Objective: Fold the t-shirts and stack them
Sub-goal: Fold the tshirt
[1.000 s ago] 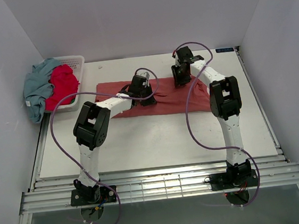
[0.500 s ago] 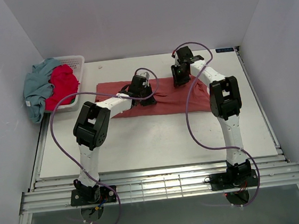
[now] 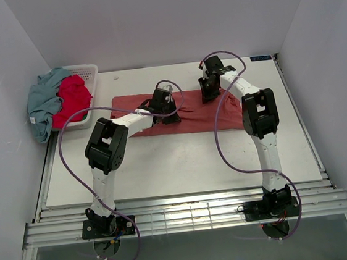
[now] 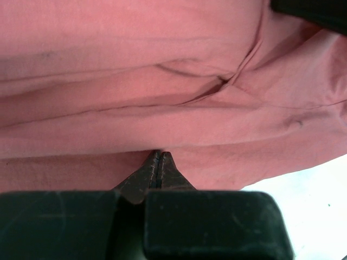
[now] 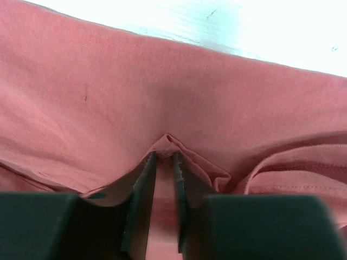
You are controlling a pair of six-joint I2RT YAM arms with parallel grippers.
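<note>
A dusty salmon-red t-shirt (image 3: pixel 197 118) lies spread across the far half of the table. My left gripper (image 3: pixel 170 115) sits low on the shirt's middle. In the left wrist view the gripper (image 4: pixel 159 154) is shut, its tips pinching the salmon cloth (image 4: pixel 135 65), with creases running toward them. My right gripper (image 3: pixel 209 95) is at the shirt's far edge. In the right wrist view its narrow jaws (image 5: pixel 164 154) hold a raised fold of the same cloth (image 5: pixel 108 86) between the tips. A crimson t-shirt (image 3: pixel 72 97) and a grey-blue t-shirt (image 3: pixel 41 100) are heaped at the far left.
The white lattice basket (image 3: pixel 89 70) stands at the table's far left corner under the two heaped shirts; the grey-blue one hangs over its left side. White walls close in left, right and behind. Bare white tabletop (image 5: pixel 244 27) shows just beyond the shirt's far edge.
The right gripper's jaws have narrowed onto a fold of the salmon cloth and the right wrist has shifted slightly. The left arm and the shirts by the basket have not moved.
</note>
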